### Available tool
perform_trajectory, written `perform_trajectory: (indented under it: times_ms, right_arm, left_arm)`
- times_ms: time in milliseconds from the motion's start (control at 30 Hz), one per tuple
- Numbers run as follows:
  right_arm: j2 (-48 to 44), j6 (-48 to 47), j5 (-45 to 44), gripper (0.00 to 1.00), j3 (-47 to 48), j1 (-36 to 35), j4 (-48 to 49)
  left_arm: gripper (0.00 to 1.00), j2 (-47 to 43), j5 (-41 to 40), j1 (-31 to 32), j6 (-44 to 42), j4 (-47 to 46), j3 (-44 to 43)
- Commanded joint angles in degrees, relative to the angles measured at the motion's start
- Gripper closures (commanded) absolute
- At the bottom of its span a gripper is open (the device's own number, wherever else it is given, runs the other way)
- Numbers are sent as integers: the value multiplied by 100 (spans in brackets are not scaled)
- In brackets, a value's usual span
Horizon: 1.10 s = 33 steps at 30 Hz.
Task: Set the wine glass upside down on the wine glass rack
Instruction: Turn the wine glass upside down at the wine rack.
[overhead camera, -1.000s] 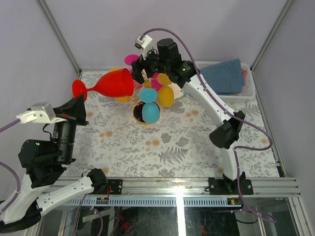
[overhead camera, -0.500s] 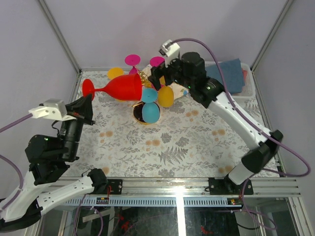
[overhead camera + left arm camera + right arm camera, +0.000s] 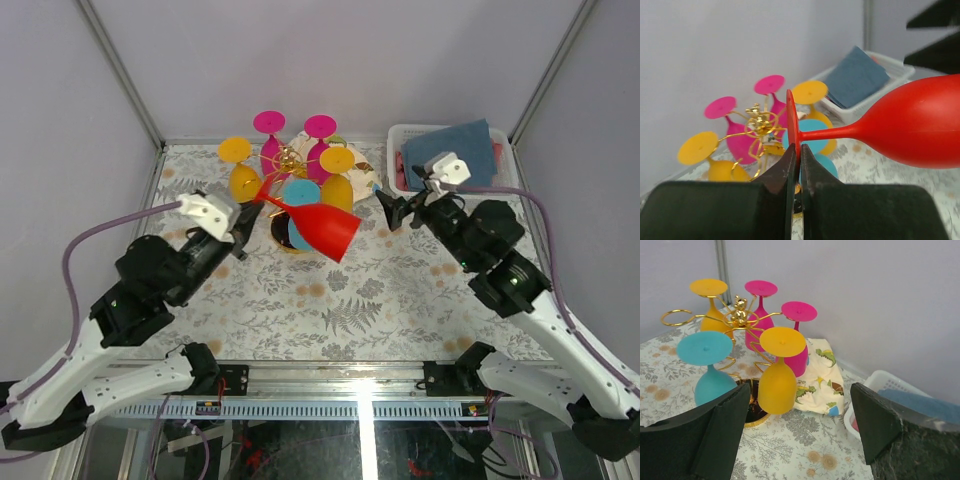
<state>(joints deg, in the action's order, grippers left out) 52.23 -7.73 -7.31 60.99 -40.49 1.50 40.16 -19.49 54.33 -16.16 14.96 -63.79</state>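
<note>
Red and glossy, the wine glass (image 3: 920, 125) was held in my left jaws, which were clamped tight on the edge of its round foot, one on each face of the disc. It lay close to level, up off the worktop (image 3: 400, 290). Its stem ran out sideways from those jaws and its bowl was the part farthest from them, swung out to their right.

Just past the foot, ahead of the left jaws and a little to their left, stood the wine glass rack (image 3: 760, 122), its gold wire arms curling out from a central post. Seen from above, the red bowl covered part of the rack's black base (image 3: 279, 235). Five glasses hung upside down on the arms, feet uppermost: two pink glasses (image 3: 761, 288), two yellow glasses (image 3: 782, 341) and one blue glass (image 3: 704, 347).

My right jaws were spread wide and gripped nothing, well apart from the red glass. The rack stood ahead of them and to their left, the nearer yellow glass almost straight in front. Beyond their tips a dinosaur-print cloth (image 3: 822, 375) lay on the worktop, just beside the rack's base. To the right of the right jaws sat a white bin (image 3: 880, 382) with a folded blue cloth (image 3: 455, 150) in it. The worktop itself wore a grey leaf-patterned cover.
</note>
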Motion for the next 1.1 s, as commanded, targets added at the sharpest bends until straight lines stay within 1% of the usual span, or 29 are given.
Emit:
perform_trajectory:
  times_ms: [0,67,167,233,400,533,667,800,1067]
  right_arm:
    - [-455,-562,875,12,3,3,-240]
    - [-605,-706,1322,12,-68,0,-415]
    - [-719,-905,1968,15,-259,2,-299]
    - [-716,-1011,2443,18,-431,0,-93]
    - [-524,-1326,4071,24,-892,-3,621]
    - [-245,-1502,4899,27,-1064,-12,1080]
    - [111,-1549,5341,31,-978,-27,1312]
    - [366,-1629,5472,33,-805,-53,1332]
    - [826,-1675,5812,41,-562,-228,1310]
  left_arm:
    - [100,417,1142,-18,-359,668,-445]
    - [100,600,1389,-17,-473,918,-546]
    - [100,791,1762,-17,-692,1272,-639]
    - [100,903,1972,-17,-886,1505,-690]
    - [100,1020,2568,-15,-1273,2006,-758]
    - [100,1090,2865,-15,-1387,2132,-791]
    - [100,1205,3079,-18,-1535,2346,-858]
    - [100,1270,3225,-18,-1605,2470,-856]
    - [100,1368,3490,-18,-1740,2565,-895]
